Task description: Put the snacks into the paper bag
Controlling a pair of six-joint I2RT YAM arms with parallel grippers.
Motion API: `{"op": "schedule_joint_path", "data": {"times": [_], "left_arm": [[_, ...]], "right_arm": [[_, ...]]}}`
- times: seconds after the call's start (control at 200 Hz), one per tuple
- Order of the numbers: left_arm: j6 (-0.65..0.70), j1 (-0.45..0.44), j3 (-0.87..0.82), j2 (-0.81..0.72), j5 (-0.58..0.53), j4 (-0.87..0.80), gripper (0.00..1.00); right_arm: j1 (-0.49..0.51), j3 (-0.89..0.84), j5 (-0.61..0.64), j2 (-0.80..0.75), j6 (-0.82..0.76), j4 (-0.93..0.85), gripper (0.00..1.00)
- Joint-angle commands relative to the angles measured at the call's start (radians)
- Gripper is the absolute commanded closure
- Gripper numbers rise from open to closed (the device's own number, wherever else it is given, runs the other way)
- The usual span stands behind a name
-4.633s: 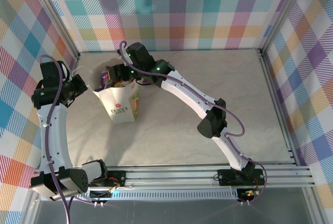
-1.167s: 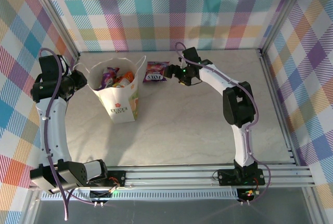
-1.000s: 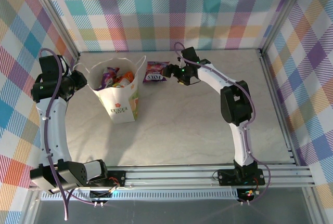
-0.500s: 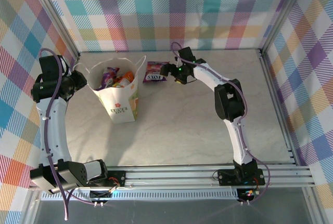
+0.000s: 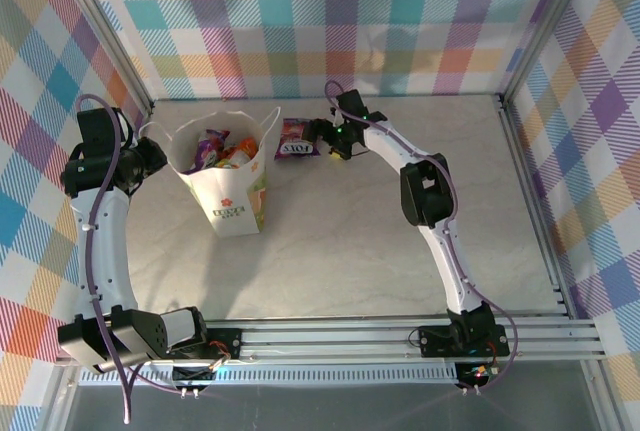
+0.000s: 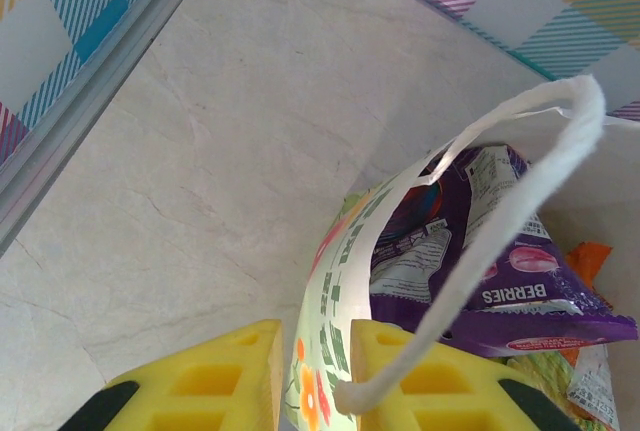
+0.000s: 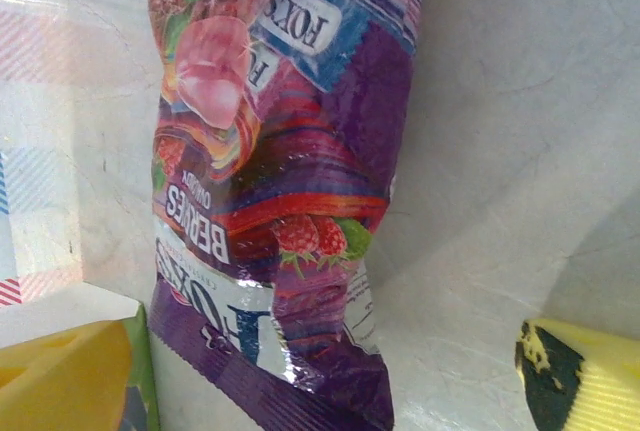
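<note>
The white paper bag [image 5: 232, 201] stands upright at the back left, its mouth open, with several snacks [image 5: 220, 149] inside. My left gripper [image 5: 158, 156] is part open at the bag's left rim. In the left wrist view the flower-printed rim [image 6: 330, 321] sits loose between the yellow fingers [image 6: 215, 381], and a purple packet [image 6: 480, 251] lies inside under the cord handle [image 6: 520, 181]. Another purple snack packet [image 5: 300, 138] lies flat on the table right of the bag. My right gripper [image 5: 322, 138] stands open at its right end. In the right wrist view the packet [image 7: 280, 181] reaches between the spread fingers [image 7: 60, 376].
The plaid back wall runs just behind the bag and the loose packet. A metal frame rail [image 6: 90, 111] borders the table on the left. Bare marble tabletop [image 5: 400, 231] stretches in front and to the right.
The right gripper has slid left along the back of the table up to the purple packet, opening a little wider. The left gripper and the bag have stayed put.
</note>
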Motion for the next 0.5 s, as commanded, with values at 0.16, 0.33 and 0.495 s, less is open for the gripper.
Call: {"op": "schedule_joint_path", "data": {"times": [0.16, 0.33, 0.495], "left_arm": [[0.010, 0.018, -0.017, 0.001, -0.015, 0.029, 0.76], [0.010, 0.018, -0.019, 0.007, -0.011, 0.033, 0.76], [0.010, 0.019, -0.024, 0.004, -0.007, 0.036, 0.76]], "right_arm": [[0.001, 0.095, -0.050, 0.067, 0.040, -0.006, 0.01], [0.010, 0.114, -0.036, 0.088, 0.049, -0.016, 0.01], [0.020, 0.128, -0.054, 0.107, 0.075, 0.001, 0.03]]}}
